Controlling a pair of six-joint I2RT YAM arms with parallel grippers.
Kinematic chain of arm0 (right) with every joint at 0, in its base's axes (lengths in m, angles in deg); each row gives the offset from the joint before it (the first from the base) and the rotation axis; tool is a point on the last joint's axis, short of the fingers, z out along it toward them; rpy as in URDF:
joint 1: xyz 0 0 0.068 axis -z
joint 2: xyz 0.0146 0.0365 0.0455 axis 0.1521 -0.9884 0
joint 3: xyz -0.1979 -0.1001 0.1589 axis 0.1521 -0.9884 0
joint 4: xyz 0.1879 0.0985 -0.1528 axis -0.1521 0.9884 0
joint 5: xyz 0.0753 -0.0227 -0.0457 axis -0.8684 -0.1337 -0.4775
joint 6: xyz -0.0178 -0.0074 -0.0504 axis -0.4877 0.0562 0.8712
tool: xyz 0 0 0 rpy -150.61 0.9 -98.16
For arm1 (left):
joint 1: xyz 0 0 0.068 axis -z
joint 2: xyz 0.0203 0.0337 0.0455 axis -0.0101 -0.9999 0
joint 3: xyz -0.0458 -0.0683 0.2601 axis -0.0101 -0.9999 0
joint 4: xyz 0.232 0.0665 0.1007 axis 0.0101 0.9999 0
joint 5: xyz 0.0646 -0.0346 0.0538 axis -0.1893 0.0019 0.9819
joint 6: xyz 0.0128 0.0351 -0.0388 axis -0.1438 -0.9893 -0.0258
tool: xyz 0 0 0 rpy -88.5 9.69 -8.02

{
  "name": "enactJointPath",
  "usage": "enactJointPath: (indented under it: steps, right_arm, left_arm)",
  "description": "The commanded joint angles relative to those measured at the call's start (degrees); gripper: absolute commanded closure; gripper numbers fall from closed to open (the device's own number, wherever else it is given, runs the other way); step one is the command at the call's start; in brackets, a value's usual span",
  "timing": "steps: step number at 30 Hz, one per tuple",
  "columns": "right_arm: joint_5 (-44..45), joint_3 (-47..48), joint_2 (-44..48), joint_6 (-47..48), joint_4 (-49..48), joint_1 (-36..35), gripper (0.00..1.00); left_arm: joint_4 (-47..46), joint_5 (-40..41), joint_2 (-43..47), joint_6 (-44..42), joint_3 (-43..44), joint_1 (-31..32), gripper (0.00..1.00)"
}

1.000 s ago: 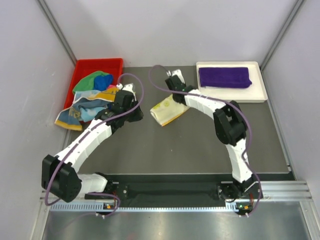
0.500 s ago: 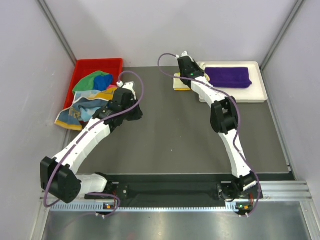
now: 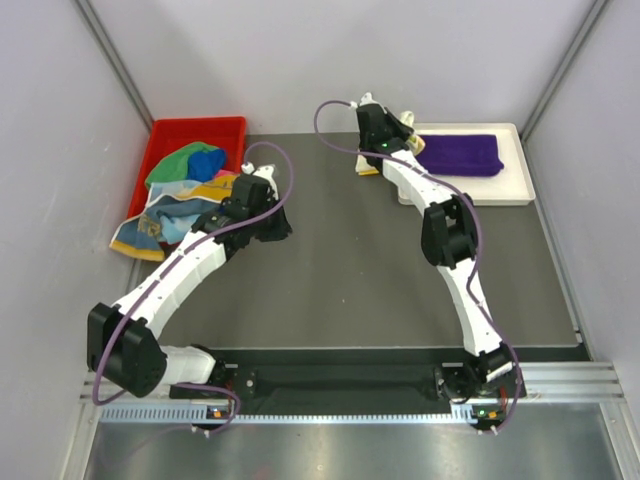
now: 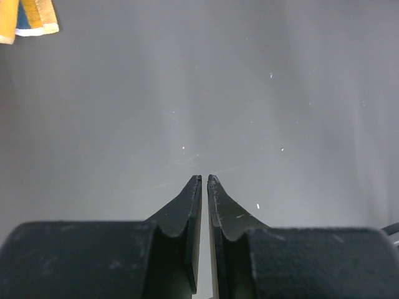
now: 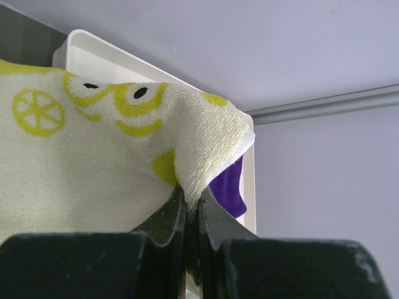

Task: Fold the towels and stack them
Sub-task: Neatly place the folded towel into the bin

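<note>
The right claw (image 5: 192, 199) is clamped on a fold of the pale yellow towel (image 5: 93, 168) – a soft cloth printed with lemon slices – and holds it up off the counter (image 3: 350, 290) at the far side, right by the left end of the white tray (image 3: 510, 188). In the wrist view the towel drapes over and to the left of the claw's tips, with the tray's rim behind it. From above, part of the yellow cloth shows beside the claw over the tray's corner and another part hangs below it, just off the tray's left edge. The purple towel (image 3: 455, 155) lies folded flat in the tray, a long rectangle towards its far side; a sliver of it peeks out under the yellow cloth in the right wrist view. The left claw (image 4: 204, 179) is nearly closed, only a thin slit between its tips, and it grips nothing – it hangs above bare counter just right of the red bin (image 3: 195, 128). In that bin sits a heap of multicoloured towels (image 3: 185, 175), green and blue on top, with an orange-edged one spilling over the near rim onto the counter. An orange-and-blue towel corner (image 4: 28, 17) shows at the upper left of the left wrist view, well apart from the claw.
</note>
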Motion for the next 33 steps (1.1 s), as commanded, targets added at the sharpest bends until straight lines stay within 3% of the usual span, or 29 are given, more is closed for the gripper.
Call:
enactJointPath:
  steps: [1, 25, 33]
  right_arm:
    - [1.60, 2.37, 6.91, 0.63, -2.41, 0.45, 1.00]
    - [2.75, -1.06, 15.44, 3.35, -5.49, 1.06, 1.00]
    - [0.38, -3.52, 15.88, -0.33, -3.47, 4.04, 1.00]
  left_arm:
    - [-3.43, -1.56, 0.27, -0.77, 1.93, -0.14, 0.87]
    - [-5.10, -4.99, 0.27, -0.42, 0.87, -0.05, 0.87]
    - [-5.28, -5.69, -0.69, -0.51, 0.78, -0.05, 0.87]
